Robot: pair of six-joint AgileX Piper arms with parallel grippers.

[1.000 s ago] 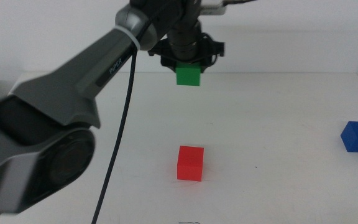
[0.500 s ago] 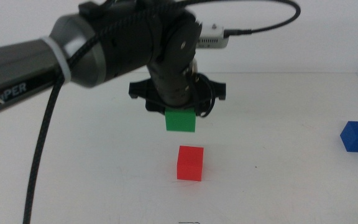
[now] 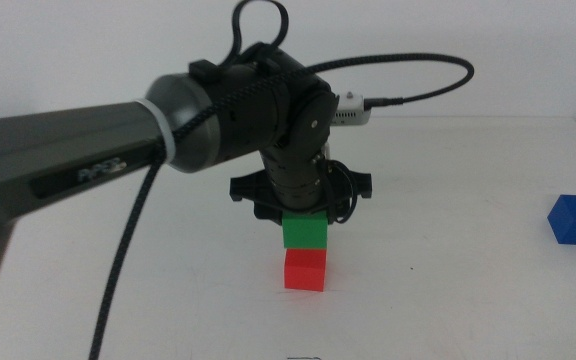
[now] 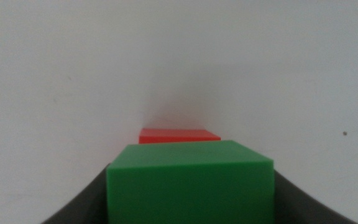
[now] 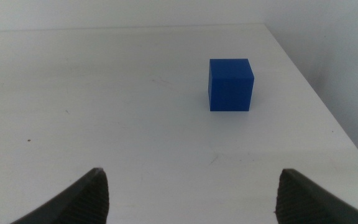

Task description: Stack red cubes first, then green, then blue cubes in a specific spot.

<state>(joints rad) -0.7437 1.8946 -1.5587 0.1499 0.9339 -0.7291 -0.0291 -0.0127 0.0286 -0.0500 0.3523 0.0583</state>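
left gripper (image 3: 305,212): over mid-table, jaws clamped on the green cube (image 3: 304,234), which sits directly above the red cube (image 3: 305,270), not yet resting on it; the left wrist view shows the red cube's top edge just beyond the green one. right gripper (image 5: 191,193): jaws spread wide and empty, facing the blue cube (image 5: 230,84). blue cube: on the white table (image 3: 448,250) near its right edge, well apart from the other two.
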